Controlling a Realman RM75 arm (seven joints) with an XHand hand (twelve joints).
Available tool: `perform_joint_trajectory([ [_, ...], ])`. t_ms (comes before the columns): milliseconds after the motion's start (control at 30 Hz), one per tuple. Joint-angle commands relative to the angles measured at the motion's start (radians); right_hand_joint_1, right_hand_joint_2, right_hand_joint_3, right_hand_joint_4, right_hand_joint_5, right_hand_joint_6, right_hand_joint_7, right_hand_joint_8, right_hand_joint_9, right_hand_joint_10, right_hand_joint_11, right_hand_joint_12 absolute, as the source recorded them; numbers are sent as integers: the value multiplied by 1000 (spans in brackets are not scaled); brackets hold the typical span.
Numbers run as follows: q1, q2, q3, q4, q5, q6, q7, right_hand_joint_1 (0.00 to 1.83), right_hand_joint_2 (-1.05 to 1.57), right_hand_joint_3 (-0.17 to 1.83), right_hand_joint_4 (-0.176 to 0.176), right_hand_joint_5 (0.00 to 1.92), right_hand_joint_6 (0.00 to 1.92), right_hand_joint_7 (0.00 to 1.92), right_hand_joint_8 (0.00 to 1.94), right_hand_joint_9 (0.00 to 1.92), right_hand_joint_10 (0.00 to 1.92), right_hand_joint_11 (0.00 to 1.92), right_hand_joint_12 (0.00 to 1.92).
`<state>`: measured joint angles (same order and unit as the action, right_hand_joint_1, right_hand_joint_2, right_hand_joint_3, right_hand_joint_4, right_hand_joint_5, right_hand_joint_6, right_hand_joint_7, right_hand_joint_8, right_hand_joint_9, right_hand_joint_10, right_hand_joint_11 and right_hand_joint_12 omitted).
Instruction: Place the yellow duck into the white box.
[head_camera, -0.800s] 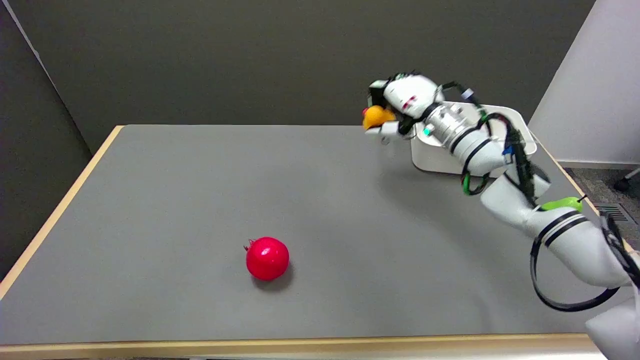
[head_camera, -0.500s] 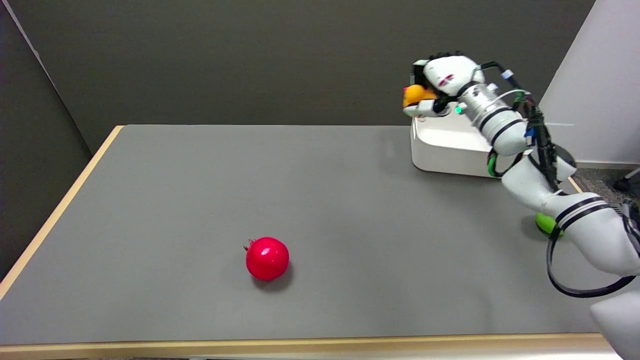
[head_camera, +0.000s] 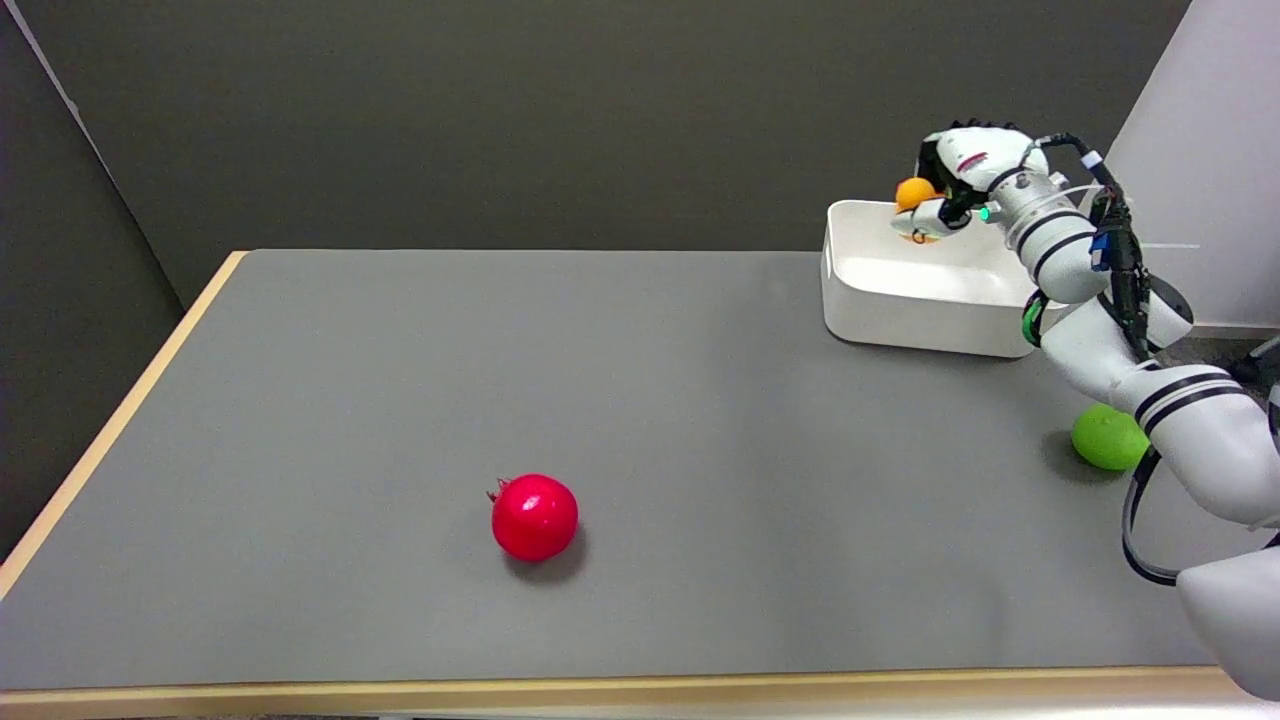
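The yellow duck (head_camera: 913, 191) shows as a small orange-yellow lump in the grip of my right hand (head_camera: 950, 185), held in the air above the far part of the white box (head_camera: 905, 310). The box is a shallow rounded tub at the table's far right, and its inside looks bare. My hand's fingers and thumb pinch the duck, hiding part of it. The white arm reaches up from the lower right across the box's right end.
A red pomegranate-like ball (head_camera: 534, 516) lies near the middle front of the grey table (head_camera: 400, 380). A green round fruit (head_camera: 1107, 437) sits at the right edge, just beside my forearm. A dark grey wall panel stands behind the box.
My right hand has carried the duck to the right, from left of the box to above its far part. The arm swung aside and uncovered the green fruit.
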<state>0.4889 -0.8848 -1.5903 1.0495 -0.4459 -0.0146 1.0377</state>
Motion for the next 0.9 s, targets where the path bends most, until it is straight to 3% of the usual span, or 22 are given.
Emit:
perform_joint_trajectory([
  [33, 37, -4, 19, -169, 172, -24, 57, 972, 1099, 324, -121, 358, 1257, 609, 1063, 523, 1209, 369, 1677],
  [67, 38, -4, 19, -179, 181, -14, 65, 575, 742, 863, -10, 147, 535, 186, 360, 122, 726, 82, 1191],
  [100, 38, -4, 17, -190, 194, -1, 70, 486, 658, 982, 18, 82, 356, 62, 182, 22, 545, 12, 1051],
  [200, 34, -4, 8, -200, 213, 12, 71, 455, 632, 943, 13, 28, 238, -1, 35, -1, 210, -1, 896],
  [367, 21, -6, -6, -199, 291, 25, 72, 397, 615, 913, 20, 29, 161, -1, -1, -1, -1, -1, 722],
  [533, -15, -6, 1, -188, 458, 132, 72, 353, 621, 805, 18, -1, 81, -1, -1, -1, -1, -1, 659],
  [600, -41, -10, 13, -197, 578, 264, 65, 348, 662, 694, 17, -1, 51, -1, -1, -1, -1, -1, 577],
  [800, -131, -37, 26, -167, 946, 543, 2, 330, 715, 698, -15, -1, 1, -1, -1, -1, -1, -1, 13],
  [900, -203, -46, 12, -100, 1145, 620, -109, 316, 708, 850, -30, 17, 36, -1, -1, -1, -1, -1, 48],
])
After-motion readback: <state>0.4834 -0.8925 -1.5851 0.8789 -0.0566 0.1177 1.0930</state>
